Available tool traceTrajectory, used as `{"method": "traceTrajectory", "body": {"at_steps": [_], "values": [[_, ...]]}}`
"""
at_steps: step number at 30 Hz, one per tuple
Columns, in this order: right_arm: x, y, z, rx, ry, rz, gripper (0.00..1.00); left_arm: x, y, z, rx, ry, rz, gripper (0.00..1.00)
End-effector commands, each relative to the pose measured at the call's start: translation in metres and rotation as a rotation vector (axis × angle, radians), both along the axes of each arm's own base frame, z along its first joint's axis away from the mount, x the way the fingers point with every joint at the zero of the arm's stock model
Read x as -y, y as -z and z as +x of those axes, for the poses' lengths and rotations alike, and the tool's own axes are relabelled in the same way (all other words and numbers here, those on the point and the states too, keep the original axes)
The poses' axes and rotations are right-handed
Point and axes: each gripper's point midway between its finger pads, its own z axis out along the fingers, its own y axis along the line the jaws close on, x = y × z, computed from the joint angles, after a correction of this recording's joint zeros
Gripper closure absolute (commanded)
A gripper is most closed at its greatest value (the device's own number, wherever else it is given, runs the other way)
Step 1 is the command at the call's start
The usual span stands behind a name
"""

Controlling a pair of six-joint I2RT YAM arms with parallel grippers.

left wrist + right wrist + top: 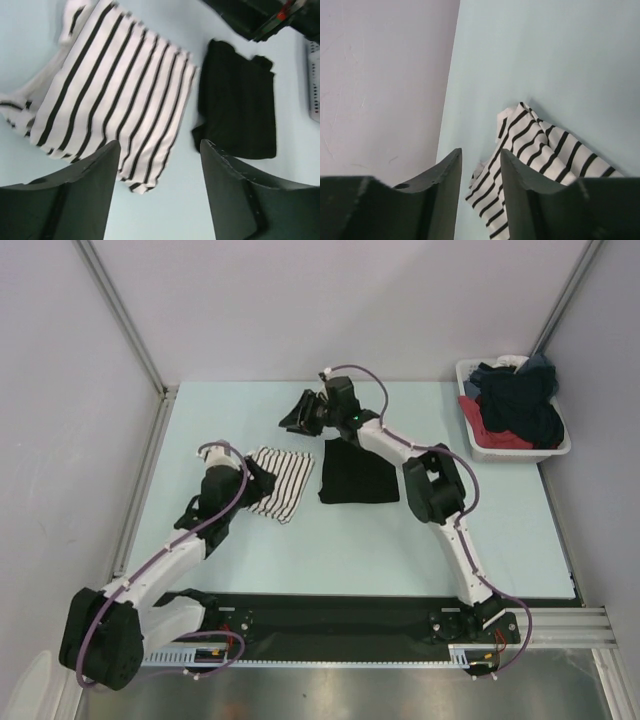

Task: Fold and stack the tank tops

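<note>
The striped tank top [279, 481] lies roughly folded on the table left of centre, with its left end bunched. The black tank top [357, 472] lies folded flat just to its right, a narrow gap between them. My left gripper [262, 480] hovers over the striped top's left part, open and empty. In the left wrist view the gripper [160, 146] frames the striped top's lower corner, with the black top [240, 105] to the right. My right gripper [297, 414] is behind both tops, pointing left, open and empty. In the right wrist view the gripper [480, 152] looks down on the striped top [540, 145].
A white basket [557, 450] holding several dark and red garments stands at the back right corner. Grey walls [385, 75] enclose the table on the left, back and right. The right arm's elbow [432, 485] sits just right of the black top.
</note>
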Motion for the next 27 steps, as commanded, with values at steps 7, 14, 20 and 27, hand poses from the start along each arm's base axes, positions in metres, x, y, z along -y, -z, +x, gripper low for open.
{"method": "traceTrajectory", "body": {"at_steps": [7,14,20,27], "values": [[0.138,-0.058,-0.01,0.131,0.161,-0.311,0.3,0.058,-0.046,0.016,0.013,0.15,0.149,0.09],[0.259,-0.03,-0.041,0.064,0.318,-0.623,0.2,0.126,-0.021,0.05,-0.088,0.309,0.191,0.02],[0.314,0.014,-0.051,-0.021,0.382,-0.736,0.15,0.154,0.01,0.083,-0.149,0.328,0.214,0.04],[0.32,0.05,-0.033,-0.084,0.359,-0.748,0.23,0.176,0.025,0.114,-0.18,0.341,0.238,0.07]]}}
